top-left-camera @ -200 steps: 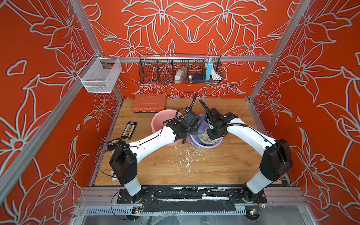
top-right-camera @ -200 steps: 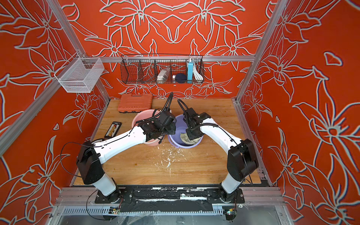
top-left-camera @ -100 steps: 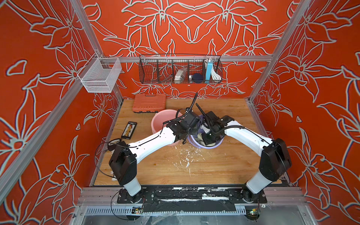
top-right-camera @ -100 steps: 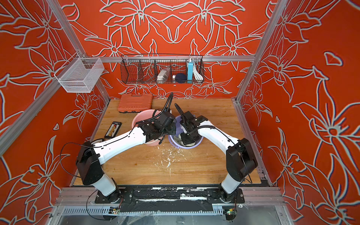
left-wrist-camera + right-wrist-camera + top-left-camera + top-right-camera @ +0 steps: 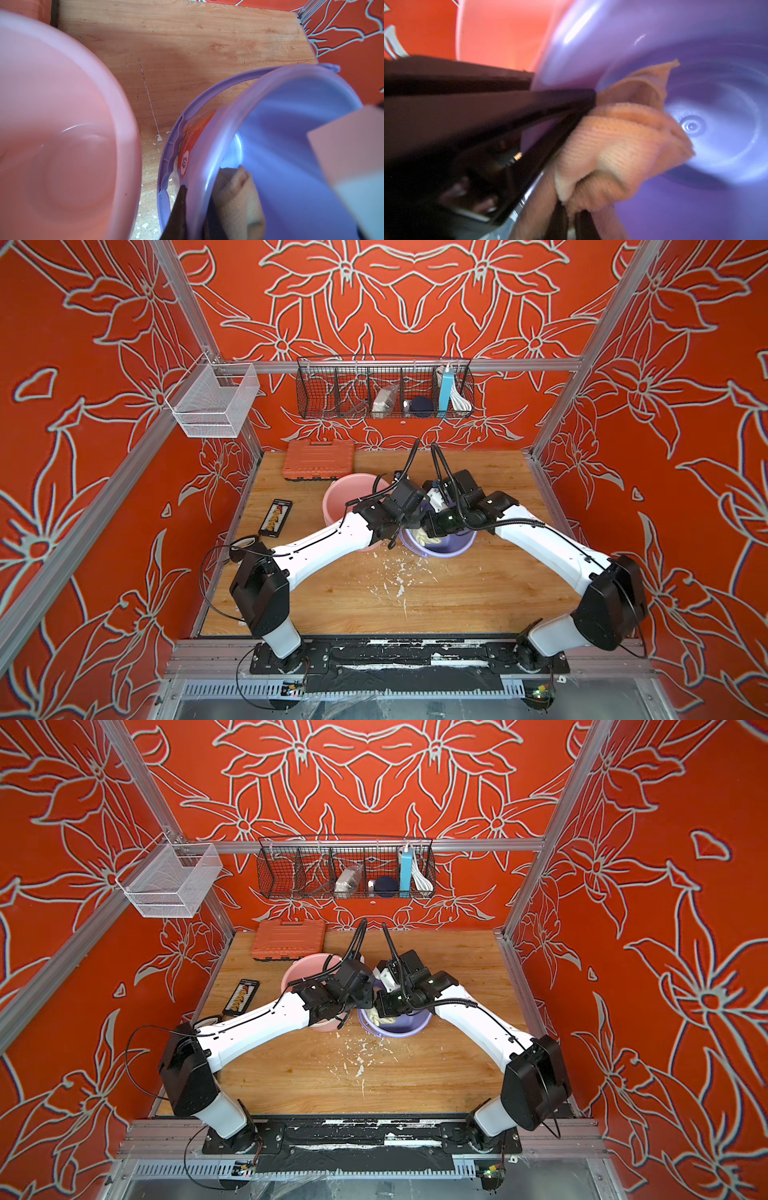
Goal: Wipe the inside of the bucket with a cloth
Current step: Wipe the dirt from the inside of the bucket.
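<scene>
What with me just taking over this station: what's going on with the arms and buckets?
The left gripper is shut on the rim of the purple bucket, steadying it on the table. The right gripper reaches inside it, shut on the cloth, which is bunched against the inner wall. The pink bucket stands empty beside it.

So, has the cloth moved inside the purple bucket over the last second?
Yes: the cloth went from the middle of the purple bucket toward its wall nearest the pink bucket.
</scene>
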Available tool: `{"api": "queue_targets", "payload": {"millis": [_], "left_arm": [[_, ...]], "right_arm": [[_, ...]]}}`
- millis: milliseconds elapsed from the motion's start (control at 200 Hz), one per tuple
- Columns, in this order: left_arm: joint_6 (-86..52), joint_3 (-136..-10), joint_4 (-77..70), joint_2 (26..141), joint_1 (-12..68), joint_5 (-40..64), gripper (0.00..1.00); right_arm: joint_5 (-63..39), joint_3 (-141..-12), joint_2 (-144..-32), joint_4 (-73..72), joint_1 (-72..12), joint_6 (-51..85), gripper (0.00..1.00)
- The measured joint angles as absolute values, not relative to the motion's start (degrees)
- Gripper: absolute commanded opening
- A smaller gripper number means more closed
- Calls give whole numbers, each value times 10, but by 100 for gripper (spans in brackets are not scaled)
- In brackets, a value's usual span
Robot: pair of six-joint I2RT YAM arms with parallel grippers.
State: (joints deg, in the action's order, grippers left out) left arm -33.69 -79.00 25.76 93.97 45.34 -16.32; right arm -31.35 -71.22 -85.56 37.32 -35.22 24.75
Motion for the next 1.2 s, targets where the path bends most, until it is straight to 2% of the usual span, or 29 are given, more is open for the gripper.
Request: {"api": "queue_targets", "payload": {"millis": [170,545,1031,1196], "left_arm": [[-341,-788,254,940,453,-160,0],[-343,-788,256,939,460,-148,0],[-316,-805,274,939,460,-138,0],[-324,-806,276,940,437,-145,0]], "right_arm": [[-247,-708,-855,450,-353,229,0],[-9,-733,-824,614,-353,201,0],[-15,-639,-641,606,-353,243,0],[-10,-623,-571,682,-353,275,0]]}}
